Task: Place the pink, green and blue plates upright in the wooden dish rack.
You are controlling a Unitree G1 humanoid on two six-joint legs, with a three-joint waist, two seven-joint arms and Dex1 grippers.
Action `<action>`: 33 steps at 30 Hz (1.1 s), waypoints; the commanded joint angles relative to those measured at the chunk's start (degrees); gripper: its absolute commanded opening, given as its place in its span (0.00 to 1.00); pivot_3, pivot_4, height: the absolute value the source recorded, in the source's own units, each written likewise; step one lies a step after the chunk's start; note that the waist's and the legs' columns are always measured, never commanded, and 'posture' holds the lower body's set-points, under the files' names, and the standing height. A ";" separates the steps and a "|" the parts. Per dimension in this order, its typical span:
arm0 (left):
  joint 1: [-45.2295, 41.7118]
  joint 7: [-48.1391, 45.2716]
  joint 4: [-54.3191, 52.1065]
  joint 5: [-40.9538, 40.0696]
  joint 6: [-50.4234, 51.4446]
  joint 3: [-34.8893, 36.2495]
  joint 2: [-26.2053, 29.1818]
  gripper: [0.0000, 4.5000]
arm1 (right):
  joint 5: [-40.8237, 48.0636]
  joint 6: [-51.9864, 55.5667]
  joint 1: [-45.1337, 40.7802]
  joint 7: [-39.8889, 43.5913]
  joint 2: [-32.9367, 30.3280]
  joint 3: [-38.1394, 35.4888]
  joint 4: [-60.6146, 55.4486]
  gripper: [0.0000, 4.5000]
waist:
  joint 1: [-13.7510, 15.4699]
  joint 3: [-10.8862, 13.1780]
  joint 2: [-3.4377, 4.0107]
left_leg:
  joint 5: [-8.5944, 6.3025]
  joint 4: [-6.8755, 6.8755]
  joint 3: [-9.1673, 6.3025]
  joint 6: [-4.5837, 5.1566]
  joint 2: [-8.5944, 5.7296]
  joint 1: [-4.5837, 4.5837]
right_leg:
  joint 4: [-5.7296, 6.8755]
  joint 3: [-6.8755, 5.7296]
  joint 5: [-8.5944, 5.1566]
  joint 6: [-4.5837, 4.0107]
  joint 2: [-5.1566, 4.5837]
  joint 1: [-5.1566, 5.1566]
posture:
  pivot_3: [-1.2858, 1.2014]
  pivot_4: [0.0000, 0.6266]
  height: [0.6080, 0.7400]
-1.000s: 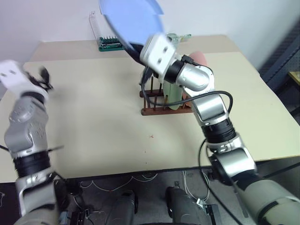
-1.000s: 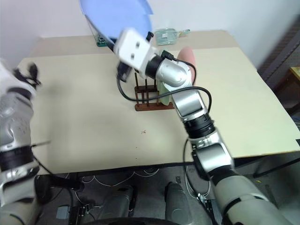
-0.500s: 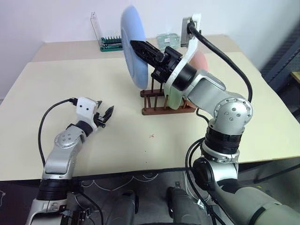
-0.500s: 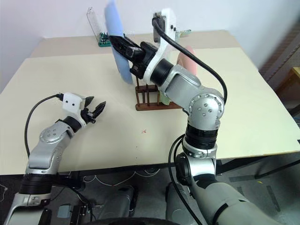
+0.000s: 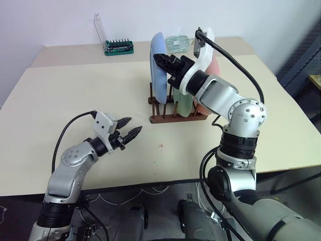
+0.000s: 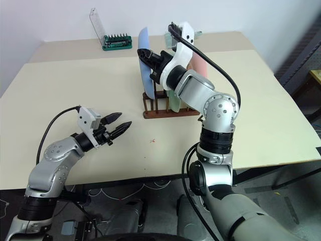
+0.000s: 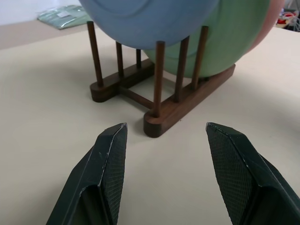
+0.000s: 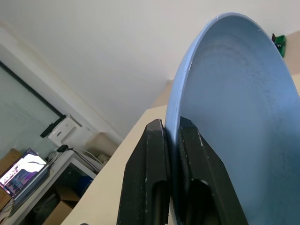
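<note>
Wide bare counter (image 5: 75, 85) is seen on the left of the wooden dish rack (image 5: 175, 116), which stands near the middle. The blue plate (image 5: 158, 65) is pinched at its rim, upright, by the right tool (image 5: 163, 59) over the rack's leftmost pegs. The green plate (image 5: 184, 104) and pink plate (image 5: 213, 65) stand to the right of it. The left tool (image 5: 129, 131), fingers spread and empty, is held low beside the rack. A green bit holder (image 5: 118, 48) sits at the far edge.

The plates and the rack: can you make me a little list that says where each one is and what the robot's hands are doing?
blue plate: upright, pinched at its rim, at the rack's left end
green plate: standing in the rack
pink plate: to the right of the green one
wooden dish rack: on the table
right gripper: shut on the blue plate
left gripper: open, holding nothing, pointing at the rack
</note>
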 commanded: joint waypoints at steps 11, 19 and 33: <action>-0.41 -0.12 -1.87 0.19 -0.52 -1.06 -0.13 0.61 | -1.21 -3.10 -2.86 -1.20 -0.72 0.36 1.83 0.58 | 0.01 0.01 0.02 | 0.00 0.00 0.00 0.00 0.00 0.00 | -0.01 0.00 0.00 0.00 0.01 0.00 | 0.52 0.24 1.00; -0.60 -0.08 -1.94 0.15 -0.46 -1.25 -0.36 0.61 | -5.25 -5.05 -3.15 3.28 -3.53 4.43 -0.61 0.90 | 0.00 0.01 0.02 | 0.00 0.00 0.00 0.00 0.00 0.00 | -0.01 0.00 0.00 0.00 0.02 0.01 | 0.52 0.24 1.00; -0.27 0.78 -1.30 1.31 -1.51 -0.73 -0.54 0.61 | -18.34 -23.89 15.01 42.25 -41.98 -0.91 -14.78 0.90 | 1.84 0.01 -0.01 | -0.12 0.19 0.05 0.20 -0.01 -0.02 | -0.24 -0.07 -0.08 0.12 -0.03 0.25 | 0.52 0.24 1.00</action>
